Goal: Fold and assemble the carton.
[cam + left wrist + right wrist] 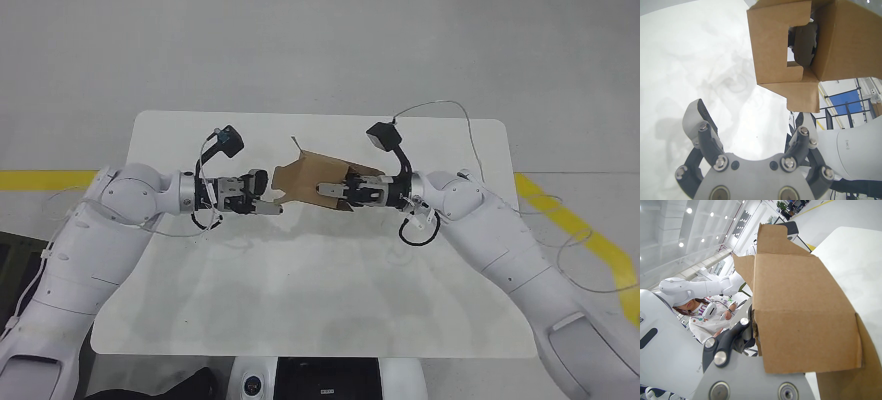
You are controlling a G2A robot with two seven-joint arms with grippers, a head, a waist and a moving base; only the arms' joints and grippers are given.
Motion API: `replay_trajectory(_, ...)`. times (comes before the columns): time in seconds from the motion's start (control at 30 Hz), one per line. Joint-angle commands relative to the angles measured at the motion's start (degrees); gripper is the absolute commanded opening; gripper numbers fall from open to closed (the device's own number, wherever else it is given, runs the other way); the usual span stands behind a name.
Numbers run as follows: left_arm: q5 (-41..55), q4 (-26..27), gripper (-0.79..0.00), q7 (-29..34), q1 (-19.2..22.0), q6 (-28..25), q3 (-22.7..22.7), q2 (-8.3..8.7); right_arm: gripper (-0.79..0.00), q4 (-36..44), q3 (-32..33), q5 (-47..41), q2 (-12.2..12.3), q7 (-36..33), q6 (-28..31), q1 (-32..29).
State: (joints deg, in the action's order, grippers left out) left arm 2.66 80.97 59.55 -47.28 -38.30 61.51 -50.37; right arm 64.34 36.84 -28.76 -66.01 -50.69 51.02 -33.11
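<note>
Carton [305,178] of plain brown card, part-folded, held up over the middle of a white tabletop [300,300], btwn two white robot arms that meet nearly head-on; from above, both forearms lie roughly level and point inward, wrists facing each other.

Right arm comes in from the near right corner, elbow bent, forearm swinging in toward the ctr; right pincer [335,190] is clamped on the carton, one finger outside a side wall, the other w/ its dark pad inside the box, visible in the left wrist view through a notch in a flap.

Left arm comes in from the left side, upper arm angled outward, forearm running straight across toward the carton; left pincer [268,205] has its fingers [702,115] spread well apart, holding nothing; it sits just beside the carton's open end, and whether one fingertip touches the nearest flap cannot be told.

Carton's side walls stand squared up into a tube; its open end faces the left pincer; one notched flap is folded across that opening, a second flap juts out toward the left pincer, and more flaps stick out loose on the side away from the robot.
</note>
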Motion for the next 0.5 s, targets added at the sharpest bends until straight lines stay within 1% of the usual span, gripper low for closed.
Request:
replay_trajectory(0.0,0.09,-0.27,0.000,-0.04,0.13,0.12,0.18,0.03,-0.785,-0.05,0.13,0.10,-0.12,-0.56,-0.15,0.04)
replay_trajectory(0.2,0.19,-0.95,0.000,-0.12,0.59,0.33,0.20,0.01,-0.785,0.46,0.01,0.01,-0.57,-3.83,-1.26,0.24)
replay_trajectory(0.47,0.03,-0.83,0.000,0.68,0.92,0.36,-0.27,-0.02,-0.785,1.38,-0.98,0.74,-1.24,-5.67,-3.10,0.53)
